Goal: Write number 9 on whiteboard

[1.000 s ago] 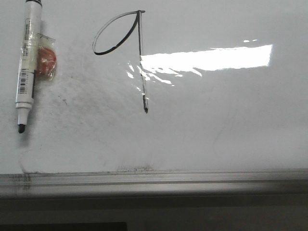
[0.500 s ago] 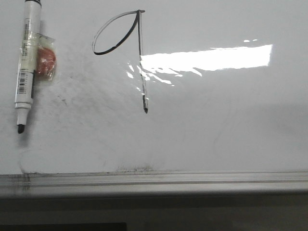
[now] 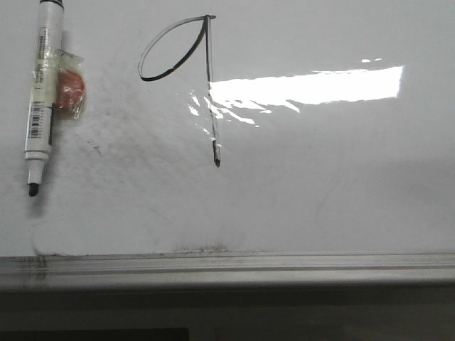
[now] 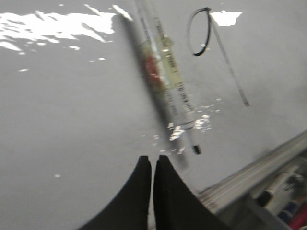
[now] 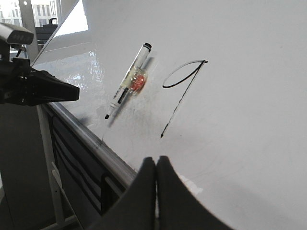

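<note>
The left gripper (image 4: 153,165) shows two smooth black tapered fingers pressed together, pinching nothing, apart from the board. The right gripper (image 5: 156,167) is likewise pressed together and empty, off the board's near edge.

Just beyond the left gripper a marker (image 3: 39,96) sits on the whiteboard (image 3: 320,185), a slim white barrel with a barcode label, black cap end up and dark tip pointing down. A red round piece (image 3: 70,89) under clear tape sits against its side.

Right of the marker is the 9 (image 3: 206,85): a thin black leaf-shaped loop slanting left, joined at the top to a long straight stem.

The board is glossy white, smudged grey around the marker, with bright glare right of the stem. That right side is bare. A silver-grey rail (image 3: 284,263) runs along the bottom edge.
</note>
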